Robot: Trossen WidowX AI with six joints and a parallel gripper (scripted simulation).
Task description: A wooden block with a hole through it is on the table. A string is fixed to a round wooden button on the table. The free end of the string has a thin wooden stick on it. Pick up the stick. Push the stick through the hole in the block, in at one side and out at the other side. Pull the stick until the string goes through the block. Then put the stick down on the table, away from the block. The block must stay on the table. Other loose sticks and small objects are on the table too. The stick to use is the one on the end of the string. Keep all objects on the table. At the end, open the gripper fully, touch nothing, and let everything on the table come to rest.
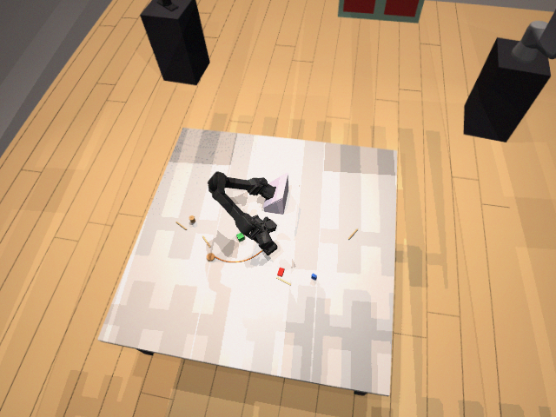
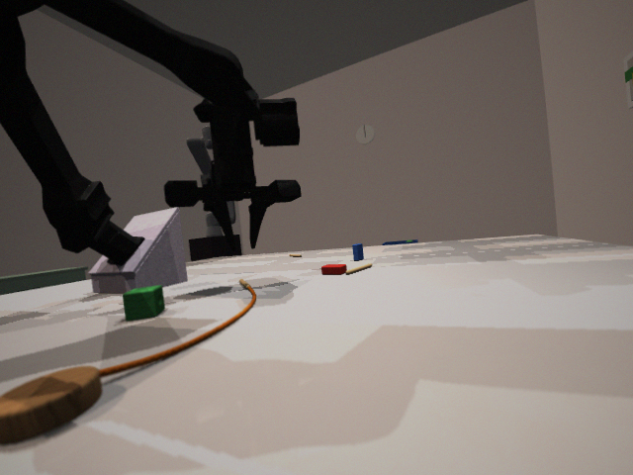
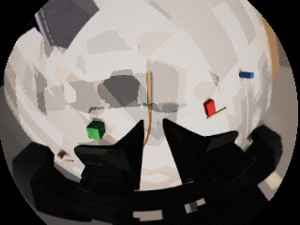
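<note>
The string's stick point(image 2: 243, 282) point(image 3: 149, 86) lies on the table, ahead of the fingers in the wrist view; the gripper hides it in the top view. The orange string point(image 1: 234, 261) point(image 2: 204, 334) curves from it to the round wooden button point(image 1: 209, 256) point(image 2: 55, 399). My gripper point(image 1: 269, 248) point(image 2: 239, 242) point(image 3: 153, 122) is partly open and empty, pointing down above the table near the stick. A green block point(image 1: 240, 236) point(image 2: 144, 302) point(image 3: 96, 130) and a small wooden piece point(image 1: 191, 219) point(image 3: 61, 154) stand on the table. I cannot make out a hole in either.
A red block point(image 1: 281, 272) point(image 2: 333, 269) point(image 3: 209, 108) lies beside a loose stick point(image 1: 283, 281) point(image 2: 359, 268). A blue piece point(image 1: 314, 276) point(image 2: 357, 251) point(image 3: 247, 75) is farther right. Other loose sticks lie left and far right. A pale purple wedge point(image 1: 282, 197) point(image 2: 162, 255) is at the arm's base.
</note>
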